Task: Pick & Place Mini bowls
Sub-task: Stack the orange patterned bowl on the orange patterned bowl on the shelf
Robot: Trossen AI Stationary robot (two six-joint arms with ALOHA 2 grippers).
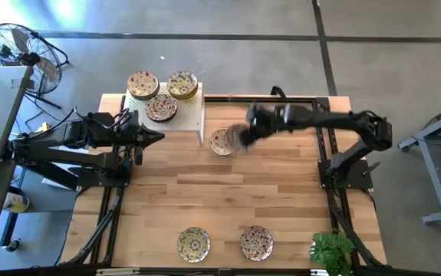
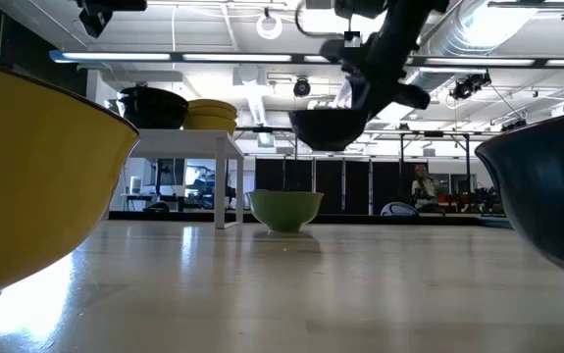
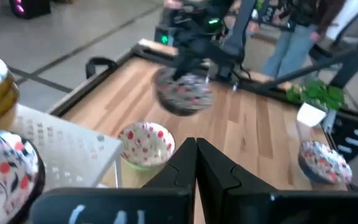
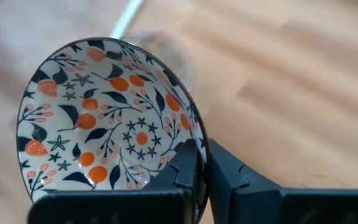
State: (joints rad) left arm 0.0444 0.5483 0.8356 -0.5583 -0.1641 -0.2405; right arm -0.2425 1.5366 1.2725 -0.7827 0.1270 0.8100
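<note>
Above the table's middle: the right gripper pinches the rim of a mini bowl, white inside with orange flowers and dark leaves; the low view shows that bowl clear of the wood.
Right fingers: closed on the rim, one inside, one outside.
Left gripper: fingers pressed together on nothing, waiting beside the white stand.
Bowl below: a green-sided bowl sits on the table just beside the stand, close to the lifted one.
Stand: three more bowls or small stacks on top.
Near edge: two placed bowls, side by side.
Risk, slip: only a narrow edge of the rim is held, so the tilted bowl could, I judge, swing or drop during travel.
Risk, collision: a low path might clip the green-sided bowl or the stand.
Risk, placing: releasing too high could crack the ceramic.
</note>
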